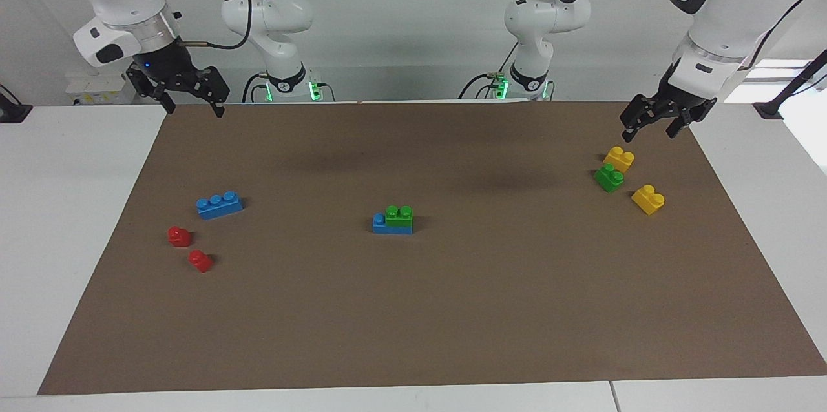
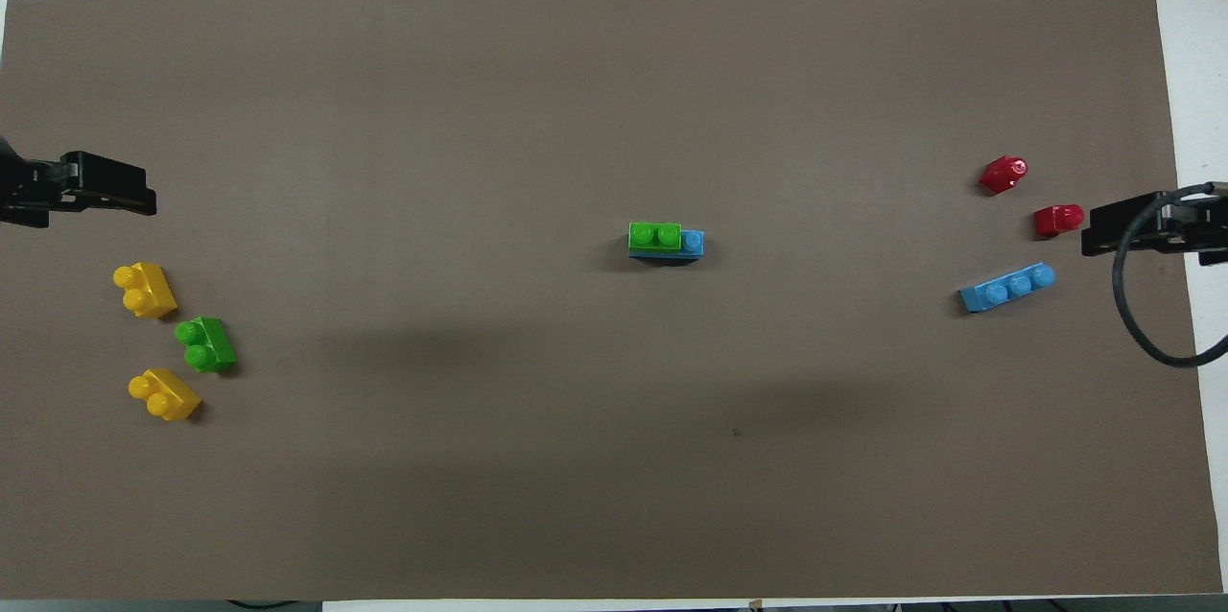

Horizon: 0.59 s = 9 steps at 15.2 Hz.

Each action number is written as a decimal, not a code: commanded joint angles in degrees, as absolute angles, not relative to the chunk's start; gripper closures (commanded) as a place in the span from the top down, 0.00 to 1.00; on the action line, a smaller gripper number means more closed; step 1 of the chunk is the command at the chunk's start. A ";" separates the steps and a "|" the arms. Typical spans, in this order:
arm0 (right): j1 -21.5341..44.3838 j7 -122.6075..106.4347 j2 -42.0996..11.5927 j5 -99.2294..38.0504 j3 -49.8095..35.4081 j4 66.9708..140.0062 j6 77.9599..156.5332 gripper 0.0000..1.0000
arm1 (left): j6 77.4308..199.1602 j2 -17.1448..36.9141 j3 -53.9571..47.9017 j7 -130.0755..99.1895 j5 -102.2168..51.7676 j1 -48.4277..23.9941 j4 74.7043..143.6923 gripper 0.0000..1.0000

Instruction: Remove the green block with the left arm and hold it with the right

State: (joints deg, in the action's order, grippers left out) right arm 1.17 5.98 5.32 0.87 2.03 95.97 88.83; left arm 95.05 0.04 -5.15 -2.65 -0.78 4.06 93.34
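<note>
A green block with two studs sits pressed onto a blue brick in the middle of the brown mat. One blue stud shows beside it. A second green block lies loose between two yellow bricks at the left arm's end. My left gripper hangs open and empty over the mat's edge, near the yellow brick farthest from the robots. Over the mat's edge at the right arm's end, my right gripper is raised, open and empty.
Another yellow brick lies beside the loose green one. At the right arm's end lie a blue three-stud brick and two small red pieces. The brown mat covers a white table.
</note>
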 commanded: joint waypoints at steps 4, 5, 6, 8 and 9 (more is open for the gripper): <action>0.79 5.10 6.59 0.88 1.76 97.73 90.18 1.00 | 95.19 -1.23 -4.92 -2.29 -1.23 3.78 94.57 1.00; 0.79 5.01 6.59 0.88 1.84 97.65 90.18 1.00 | 95.27 -1.23 -4.92 -2.29 -1.23 3.78 94.57 1.00; 0.79 4.92 6.59 0.88 1.76 97.65 90.09 1.00 | 95.19 -1.32 -4.92 -2.29 -1.23 3.87 94.74 1.00; 0.79 5.01 6.59 0.88 1.76 97.56 90.09 1.00 | 95.27 -1.67 -4.92 -2.55 -1.23 3.78 95.27 1.00; 0.88 5.10 6.59 0.88 1.76 97.56 90.09 1.00 | 95.27 -1.67 -4.92 -2.46 -1.23 3.78 95.27 1.00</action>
